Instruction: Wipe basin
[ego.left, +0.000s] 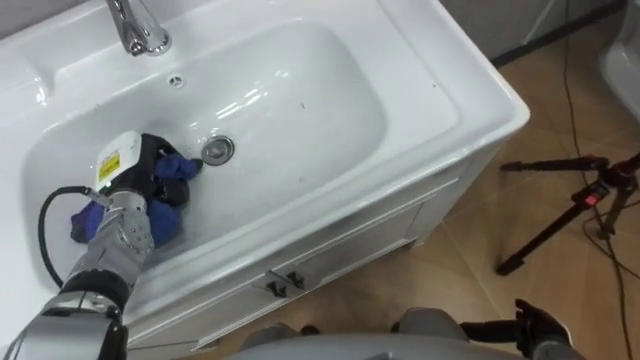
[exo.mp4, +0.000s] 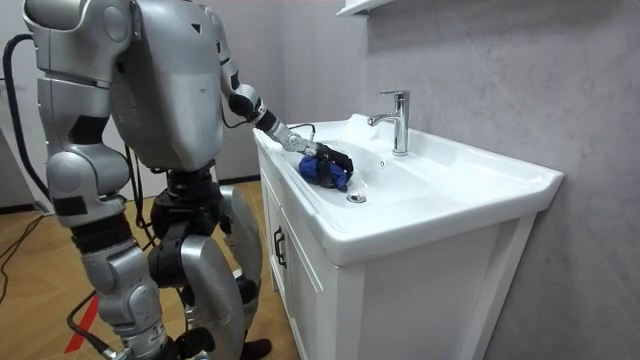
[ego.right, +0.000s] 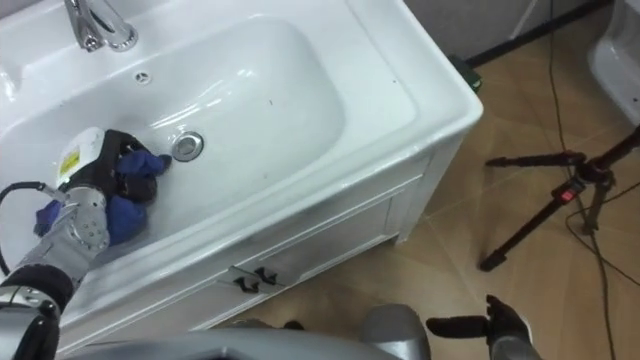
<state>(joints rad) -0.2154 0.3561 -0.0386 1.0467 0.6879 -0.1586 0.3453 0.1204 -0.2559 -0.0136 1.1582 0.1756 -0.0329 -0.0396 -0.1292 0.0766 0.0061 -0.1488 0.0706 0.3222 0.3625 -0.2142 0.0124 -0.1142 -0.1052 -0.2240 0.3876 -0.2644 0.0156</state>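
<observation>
A: Nearest entry first. What do you have at the bottom edge?

B: You have the right hand (ego.left: 542, 328) low at the near right, over the wooden floor (ego.left: 470, 290). It is dark and partly cut off, so I cannot tell whether its fingers are apart or together.

A: Next out?

B: The white cabinet front with two small dark handles (ego.left: 285, 283), directly below the basin (ego.left: 470, 90). To the right on the floor stands a black tripod (ego.left: 570, 200), well apart from the cabinet.

A: And the working hand?

B: Your left hand (ego.left: 155, 168) is down inside the bowl, in its left part. Its fingers are curled over a bunched blue cloth (ego.left: 85, 222), clamped on it, and the cloth lies on the bowl's surface. Hand and cloth sit just left of the drain (ego.left: 217, 149).

A: Far side?

B: A small overflow hole (ego.left: 176, 81) beyond the drain, then the chrome tap (ego.left: 135, 25) on the far rim.

A: Stance?

B: In the room view your robot stands upright at the cabinet front, with its left arm reaching over the rim.
</observation>
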